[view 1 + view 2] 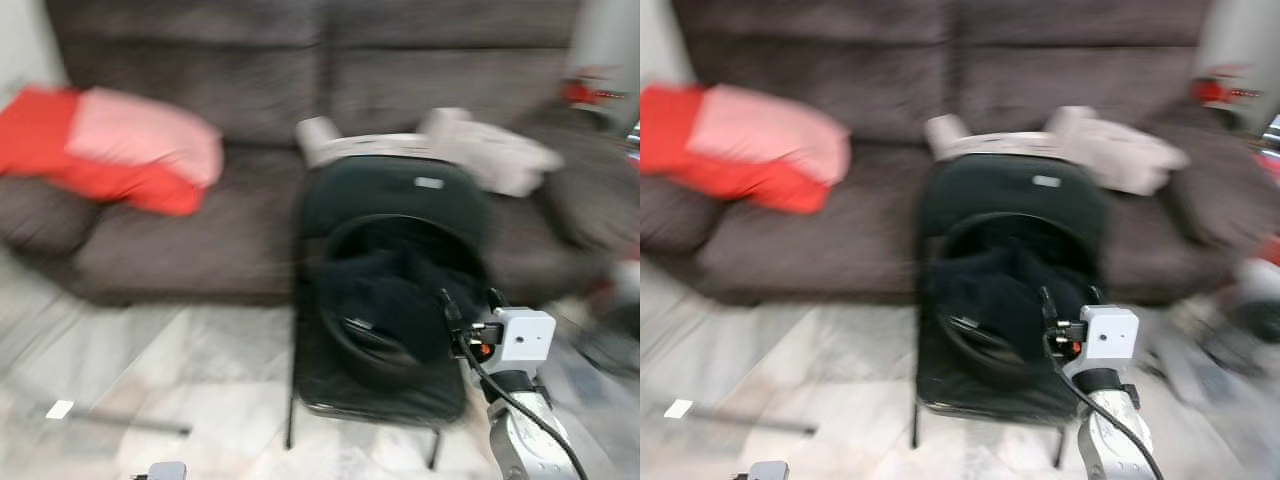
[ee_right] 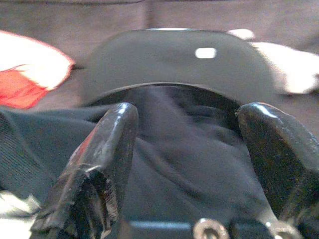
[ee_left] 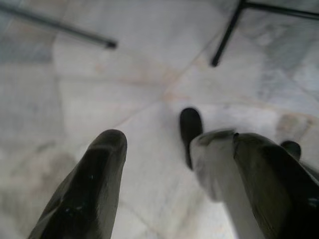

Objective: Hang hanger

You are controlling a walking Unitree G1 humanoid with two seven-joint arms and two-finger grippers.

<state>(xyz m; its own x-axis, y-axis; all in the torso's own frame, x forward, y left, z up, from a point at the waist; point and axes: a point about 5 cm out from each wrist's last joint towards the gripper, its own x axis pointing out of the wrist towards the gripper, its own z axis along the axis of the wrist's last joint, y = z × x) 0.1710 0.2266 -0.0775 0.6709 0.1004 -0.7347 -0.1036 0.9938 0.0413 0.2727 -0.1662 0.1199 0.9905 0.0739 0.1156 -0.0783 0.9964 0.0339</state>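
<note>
Right tool (image 2: 187, 164): held open, fingers spread just before dark clothing (image 2: 189, 149) heaped in a black round tub on a chair (image 1: 385, 205). Left tool (image 3: 174, 184): open, aimed at the floor (image 3: 99, 89). Hanger: not discernible; blur is heavy. Steadying is advised before reaching.

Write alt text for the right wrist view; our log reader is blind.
The right gripper, fingers spread open, points at dark clothing heaped in a round black tub on a chair. Behind it, a grey sofa holds a red cushion.
</note>
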